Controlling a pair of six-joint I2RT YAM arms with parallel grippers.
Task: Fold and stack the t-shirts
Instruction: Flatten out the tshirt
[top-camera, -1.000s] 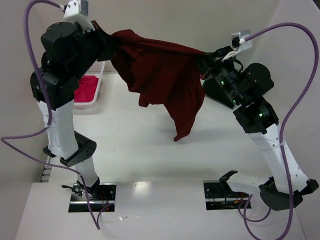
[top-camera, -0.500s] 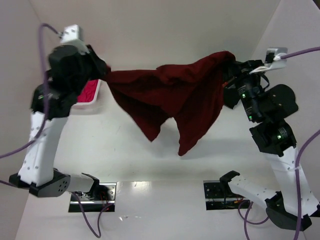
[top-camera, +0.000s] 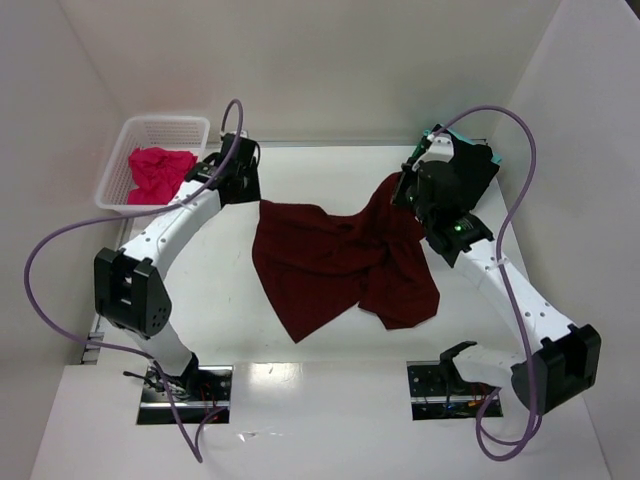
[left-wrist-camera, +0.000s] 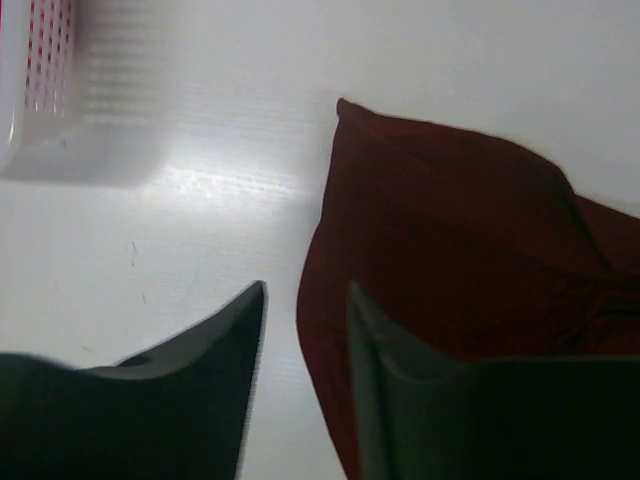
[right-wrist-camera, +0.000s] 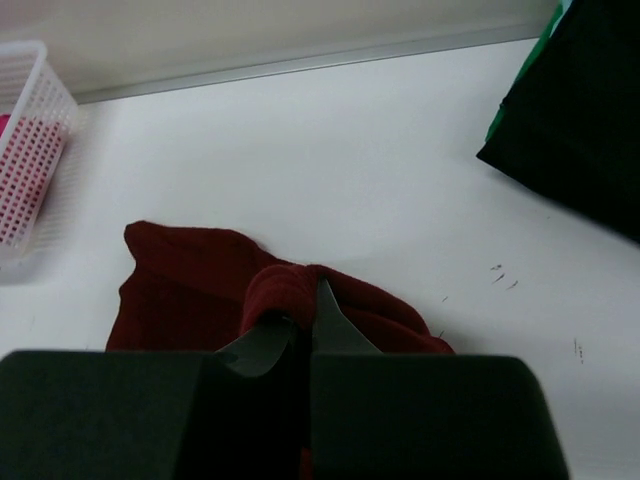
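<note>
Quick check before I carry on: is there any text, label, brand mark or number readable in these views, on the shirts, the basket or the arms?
No readable text in any view.
maroon t-shirt: plain, no print or tag showing.
pink t-shirt: plain.
basket: no label visible.
black cloth: no print showing.
right arm and left arm: no legible markings; the right arm shows only small green lights.

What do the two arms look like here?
The left arm and right arm share white links and black joint housings. A purple cable loops off each. Small green lights glow on the right arm. The fingers are dark, flat and tapered.
</note>
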